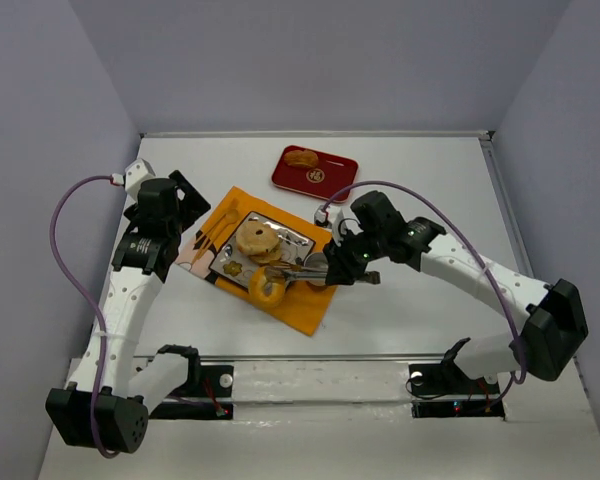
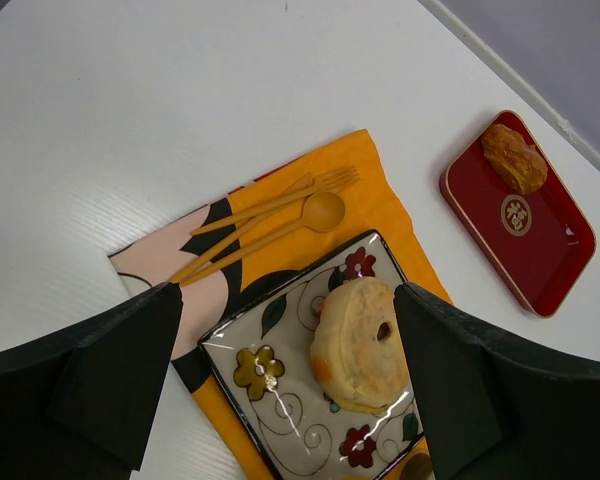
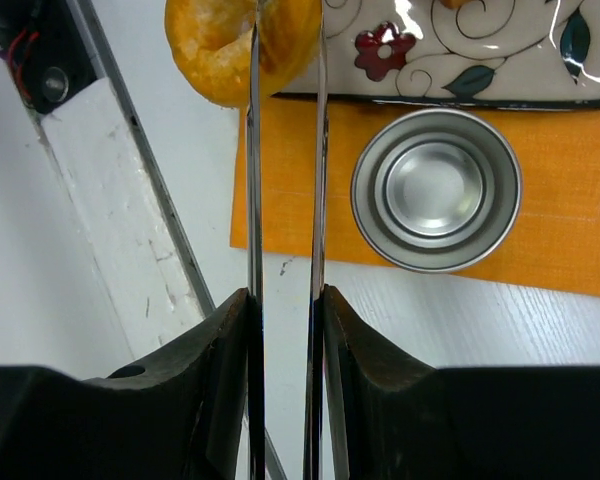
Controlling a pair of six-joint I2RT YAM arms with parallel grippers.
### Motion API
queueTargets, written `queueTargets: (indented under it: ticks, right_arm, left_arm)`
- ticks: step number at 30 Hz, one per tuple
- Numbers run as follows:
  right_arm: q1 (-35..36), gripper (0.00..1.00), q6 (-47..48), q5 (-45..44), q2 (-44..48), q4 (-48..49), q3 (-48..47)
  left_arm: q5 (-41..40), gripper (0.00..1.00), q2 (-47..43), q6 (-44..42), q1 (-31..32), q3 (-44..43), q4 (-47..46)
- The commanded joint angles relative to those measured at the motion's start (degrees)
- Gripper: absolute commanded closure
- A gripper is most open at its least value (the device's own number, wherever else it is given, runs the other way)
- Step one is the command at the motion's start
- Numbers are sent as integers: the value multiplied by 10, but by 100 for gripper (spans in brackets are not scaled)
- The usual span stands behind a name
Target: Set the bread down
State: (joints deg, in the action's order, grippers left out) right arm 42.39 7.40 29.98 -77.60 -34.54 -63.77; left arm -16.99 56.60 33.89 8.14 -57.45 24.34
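Observation:
My right gripper (image 1: 342, 268) (image 3: 285, 300) is shut on metal tongs (image 1: 300, 270) (image 3: 252, 150). The tongs' tips pinch a golden ring-shaped bread (image 1: 268, 288) (image 3: 220, 45) at the near edge of a floral square plate (image 1: 292, 240) (image 3: 480, 60). A round flat bun (image 1: 256, 240) (image 2: 362, 345) lies on that plate (image 2: 270, 370). My left gripper (image 1: 160, 215) (image 2: 285, 370) is open and empty, hovering left of the plate with the bun between its fingers in its wrist view.
An orange cloth (image 1: 300, 305) lies under the plate. A wooden fork and spoon (image 1: 212, 232) (image 2: 320, 212) lie on its left part. A steel cup (image 1: 317, 267) (image 3: 436, 190) stands right of the plate. A red tray (image 1: 330, 175) (image 2: 540, 250) with a pastry (image 1: 301, 158) (image 2: 513, 158) sits at the back.

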Motion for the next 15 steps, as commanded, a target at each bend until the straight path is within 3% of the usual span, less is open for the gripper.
queueTargets:
  ticks: [1, 10, 12, 13, 15]
  right_arm:
    - [0, 93, -5, -46, -31, 10, -12]
    - [0, 92, -21, -84, -81, 36, -20]
    - [0, 87, -27, -94, -81, 45, -20]
    - [0, 76, -29, -96, -79, 47, -20]
    - [0, 73, -35, -98, -72, 53, -21]
  left_arm:
    - [-8, 1, -15, -8, -1, -2, -15]
    - [-4, 1, -11, -8, -1, 0, -19]
    - [-2, 1, -11, -10, -1, -1, -18]
    - [-2, 1, -11, -10, -1, -1, -18]
    - [-1, 1, -11, -10, -1, -1, -18]
